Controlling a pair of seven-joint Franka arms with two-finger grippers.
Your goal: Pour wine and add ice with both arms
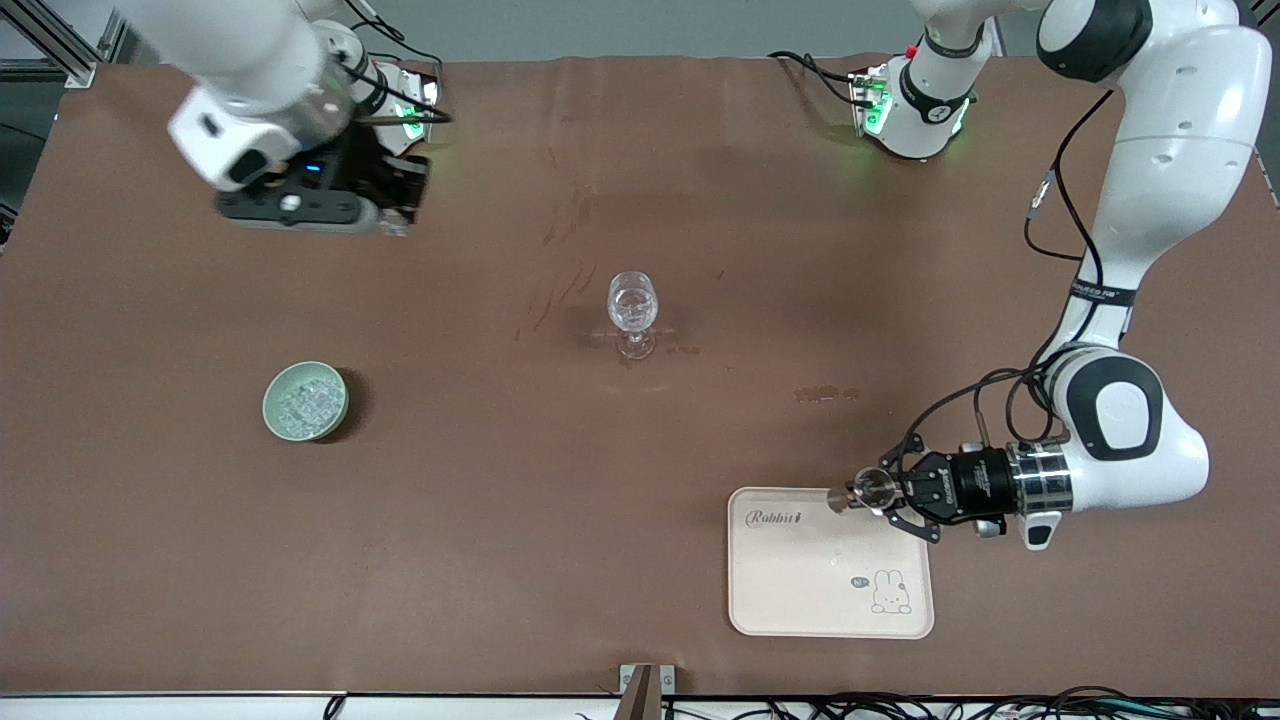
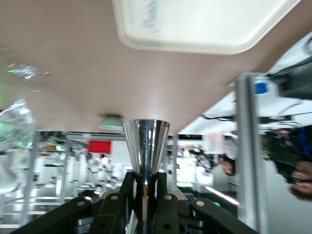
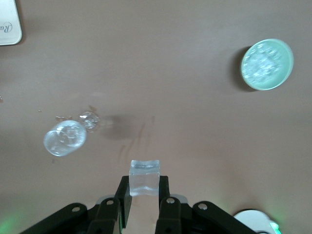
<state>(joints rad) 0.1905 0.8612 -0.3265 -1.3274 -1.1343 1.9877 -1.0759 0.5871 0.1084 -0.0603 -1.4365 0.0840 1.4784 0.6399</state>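
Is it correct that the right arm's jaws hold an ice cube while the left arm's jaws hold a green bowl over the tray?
Not quite. The left gripper holds a shiny metal cup, not a bowl, over the tray; the left wrist view shows it. The green bowl sits on the table. The right gripper does hold an ice cube.

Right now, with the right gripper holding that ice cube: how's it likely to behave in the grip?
The ice cube looks clear and glossy, so it is probably slippery. The right gripper pinches only its lower part between narrow fingers, so it could squirt out or twist. It looks small and rigid, likely light and stiff.
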